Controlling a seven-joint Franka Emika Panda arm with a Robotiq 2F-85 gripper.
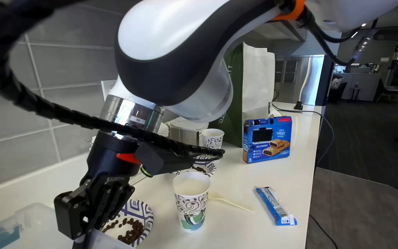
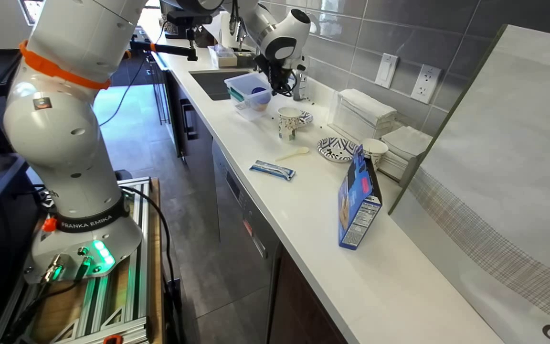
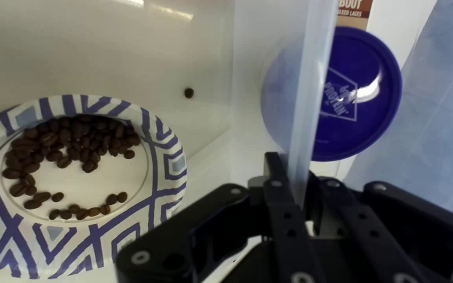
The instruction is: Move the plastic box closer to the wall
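Note:
The plastic box [image 2: 248,107], a clear bin, stands on the white counter near the sink. In an exterior view, its near part [image 1: 36,218] shows at the lower left, cut off by the frame, with a light-blue clip. My gripper [image 3: 294,173] is shut on the box's rim [image 3: 313,84], with one finger on each side of its wall. A dark-blue round lid [image 3: 362,102] shows inside the box. The gripper [image 2: 272,91] is on the box's side towards the grey tiled wall [image 2: 332,45]. The wall [image 1: 78,65] also shows behind the arm.
A patterned plate with coffee beans [image 3: 171,184] lies close beside the box. A paper cup [image 1: 191,204], a spoon [image 1: 231,202], a wrapped bar [image 1: 274,205] and a blue carton [image 1: 268,138] stand or lie farther along. Napkin holders [image 2: 363,114] are by the wall. A sink [image 2: 210,82] is near the box.

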